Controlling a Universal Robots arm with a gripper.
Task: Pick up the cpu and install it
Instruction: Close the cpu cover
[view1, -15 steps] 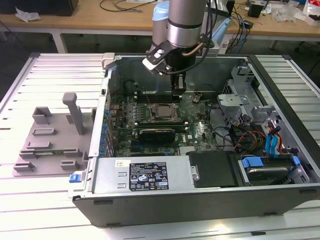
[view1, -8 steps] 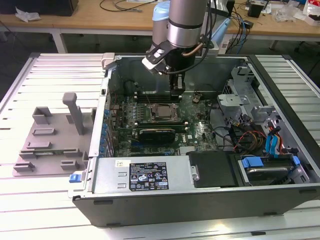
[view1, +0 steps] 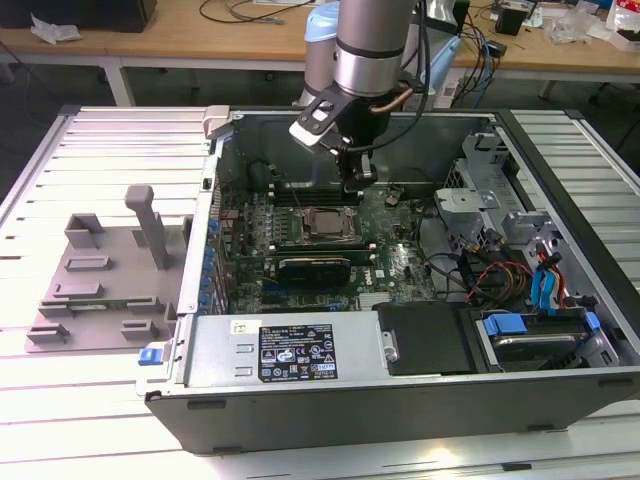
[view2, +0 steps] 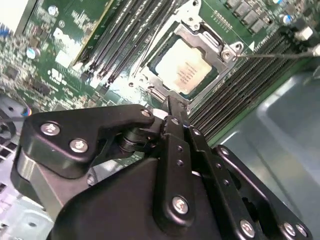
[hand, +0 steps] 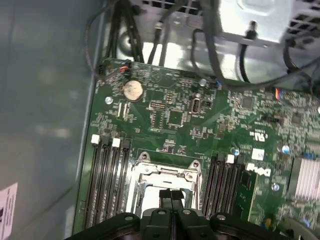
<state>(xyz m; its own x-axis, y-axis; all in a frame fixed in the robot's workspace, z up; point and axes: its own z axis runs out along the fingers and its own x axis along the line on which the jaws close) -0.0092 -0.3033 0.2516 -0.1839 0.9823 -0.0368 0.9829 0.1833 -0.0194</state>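
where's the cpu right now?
The cpu sits in the socket frame on the motherboard, between the memory slots. In the exterior view it's mid-case, slightly to the exterior view's left of the hand.

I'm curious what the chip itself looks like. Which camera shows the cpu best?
The second wrist view: the cpu lies in its socket, silver top unobstructed. The exterior view shows the cpu small, inside the computer case. In the first wrist view the gripper hides much of the socket.
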